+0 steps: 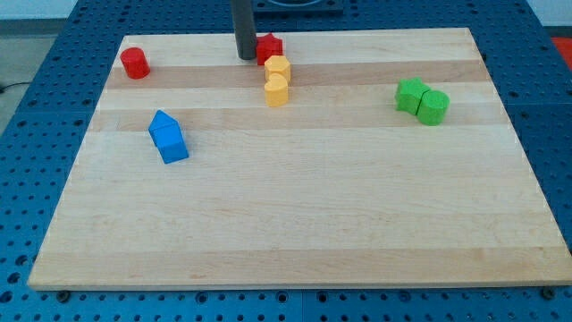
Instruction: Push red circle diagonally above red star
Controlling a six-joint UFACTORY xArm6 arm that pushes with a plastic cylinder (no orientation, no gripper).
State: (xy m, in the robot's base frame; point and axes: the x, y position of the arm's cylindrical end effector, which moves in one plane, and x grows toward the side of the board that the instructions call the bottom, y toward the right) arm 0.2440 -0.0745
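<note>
Pale wooden surface resting on a blue perforated bench, with small coloured blocks scattered mostly along the view's top. Near the top left corner, a red circle block, standing alone and well apart from everything else. At top centre, a red star block, with my tip of the dark rod touching or just beside its left edge; no jaws on this tool, only a plain rod end, so nothing to open or close. Just below the star, two yellow blocks stacked closely in a column. Further left, a pair of blue house-shaped blocks; far right, two green blocks side by side. Judging by layout, circle untouched, tip on the wrong side for pushing it
</note>
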